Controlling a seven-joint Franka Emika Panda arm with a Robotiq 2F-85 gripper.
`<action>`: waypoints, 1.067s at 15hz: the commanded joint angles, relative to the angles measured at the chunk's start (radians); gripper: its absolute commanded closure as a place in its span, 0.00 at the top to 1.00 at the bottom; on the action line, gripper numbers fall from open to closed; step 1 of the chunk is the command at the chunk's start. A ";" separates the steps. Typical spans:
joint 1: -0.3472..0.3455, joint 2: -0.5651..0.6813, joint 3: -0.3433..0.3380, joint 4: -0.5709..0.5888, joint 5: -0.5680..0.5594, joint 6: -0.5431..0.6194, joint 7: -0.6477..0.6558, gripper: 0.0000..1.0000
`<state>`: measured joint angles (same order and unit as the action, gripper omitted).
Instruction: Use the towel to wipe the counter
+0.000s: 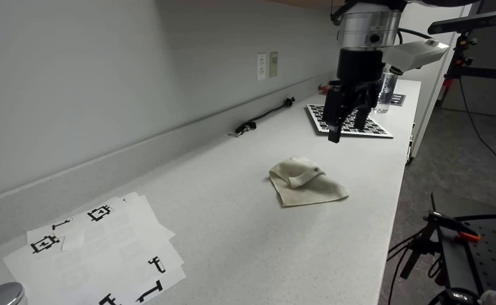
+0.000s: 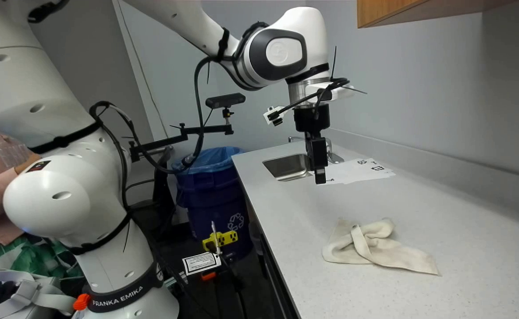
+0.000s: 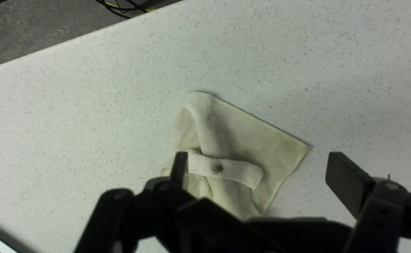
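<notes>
Towel (image 1: 305, 190) lies on the worktop (image 1: 231, 224), loose and crumpled. Going left to right in an exterior view, the wall (image 1: 82, 93) and white papers (image 1: 103, 254) come first. Next is the towel, its long way slanting down to the right. Then comes the claw (image 1: 347, 130), up in the air, its fingers (image 3: 180, 167) wide apart with nothing held. A checkered board (image 1: 370, 127) sits behind it. In both exterior views the towel is lower than the claw and seems a bit nearer the wall.

Across the wrist view, one finger hides part of the towel's left side. A folded strip (image 3: 240, 172) with a dark spot (image 3: 218, 168) comes next, then a flat corner (image 3: 295, 147), then the other finger, over bare worktop. I think the claw needs to go down and pinch. The strip points from finger to finger, so the fat roll (image 3: 212, 135) running across the gap looks easier to grab.
</notes>
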<state>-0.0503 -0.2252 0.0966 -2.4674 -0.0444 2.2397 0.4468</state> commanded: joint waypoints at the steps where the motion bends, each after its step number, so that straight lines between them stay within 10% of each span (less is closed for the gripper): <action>1: -0.002 0.040 -0.016 0.021 -0.012 0.003 0.004 1.00; 9: -0.032 0.273 -0.082 0.088 -0.215 0.140 0.095 1.00; 16: 0.006 0.408 -0.110 0.161 -0.172 0.189 -0.048 1.00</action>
<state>-0.0730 0.1326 0.0057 -2.3554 -0.2438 2.4133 0.4749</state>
